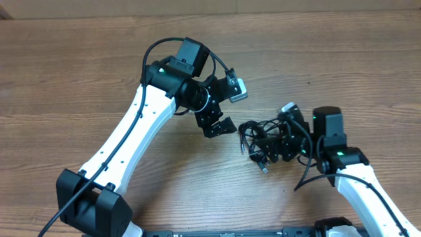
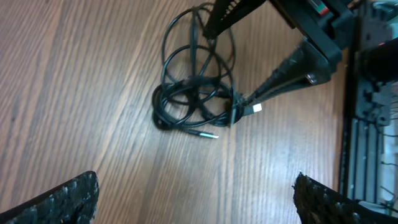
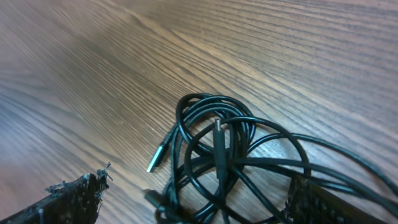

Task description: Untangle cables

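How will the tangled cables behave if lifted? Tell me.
Likely floppy: the cables lie in thin, loose loops, so they'd sag. Probably light, being so thin. Lifting one strand may drag the whole bundle, since loops cross.

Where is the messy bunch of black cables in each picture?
Overhead: cable tangle right of centre, just below the middle.
Left wrist: cable tangle upper middle.
Right wrist: cable tangle bottom, middle to right.
Shared landmark: the wooden table it lies on.
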Tool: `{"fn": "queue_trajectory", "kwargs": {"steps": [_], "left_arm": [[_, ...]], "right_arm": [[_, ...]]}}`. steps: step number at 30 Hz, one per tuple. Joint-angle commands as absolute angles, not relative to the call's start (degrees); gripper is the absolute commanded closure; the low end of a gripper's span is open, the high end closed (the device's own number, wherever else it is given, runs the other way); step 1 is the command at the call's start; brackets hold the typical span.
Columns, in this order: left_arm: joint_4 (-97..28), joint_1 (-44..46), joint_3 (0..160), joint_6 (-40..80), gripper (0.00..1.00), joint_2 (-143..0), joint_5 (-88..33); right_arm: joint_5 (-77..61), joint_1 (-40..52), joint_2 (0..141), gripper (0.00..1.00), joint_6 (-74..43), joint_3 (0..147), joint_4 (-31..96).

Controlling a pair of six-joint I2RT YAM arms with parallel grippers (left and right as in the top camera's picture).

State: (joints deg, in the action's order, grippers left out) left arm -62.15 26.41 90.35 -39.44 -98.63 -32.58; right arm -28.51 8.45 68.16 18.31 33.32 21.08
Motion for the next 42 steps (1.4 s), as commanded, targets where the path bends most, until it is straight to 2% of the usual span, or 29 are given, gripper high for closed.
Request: {"fn": "queue_trajectory", "kwargs": {"steps": [1,10,12,13,14,22,23,24,26,34,42], "left_arm": [[-62.1,26.3,90.5,-40.5,0.0,-99.0,-27.0],[-62.1,26.3,90.5,-40.5,0.0,-99.0,-23.1],[-62.1,26.3,90.5,-40.5,0.0,-99.0,-23.1],[-62.1,26.3,90.5,-40.5,0.0,-99.0,-23.1],[-62.1,26.3,90.5,-40.5,0.0,-99.0,-23.1],[-62.1,26.3,90.5,-40.5,0.0,-99.0,-23.1],[-62.1,26.3,90.5,-40.5,0.0,-99.0,-23.1],[-62.1,26.3,90.5,-40.5,0.0,-99.0,-23.1],[-62.1,26.3,90.5,-40.5,0.0,-99.0,-23.1],[-62.1,26.3,90.5,-40.5,0.0,-99.0,-23.1],[-62.1,26.3,90.5,-40.5,0.0,-99.0,-23.1]], "right_arm": [[-19.2,11.8,68.5,0.14,20.8,33.8,21.0],[-10.2,20.6,70.6,0.32,22.8,33.8,23.6],[-8.2,22.0,71.9,0.38,22.8,33.8,23.4],[-6.3,22.7,73.1,0.48,22.8,33.8,23.2],[-5.5,23.1,73.8,0.5,22.8,33.8,23.1],[-3.0,23.4,78.2,0.64,22.3,33.8,18.4],[-3.0,23.4,78.2,0.67,22.3,33.8,17.6],[-3.0,23.4,78.2,0.8,22.3,33.8,17.0],[-3.0,23.4,78.1,0.96,21.8,33.8,16.3],[-3.0,23.5,76.8,0.96,15.6,34.3,15.3],[-4.3,23.5,66.1,0.96,11.7,40.9,16.6]]}}
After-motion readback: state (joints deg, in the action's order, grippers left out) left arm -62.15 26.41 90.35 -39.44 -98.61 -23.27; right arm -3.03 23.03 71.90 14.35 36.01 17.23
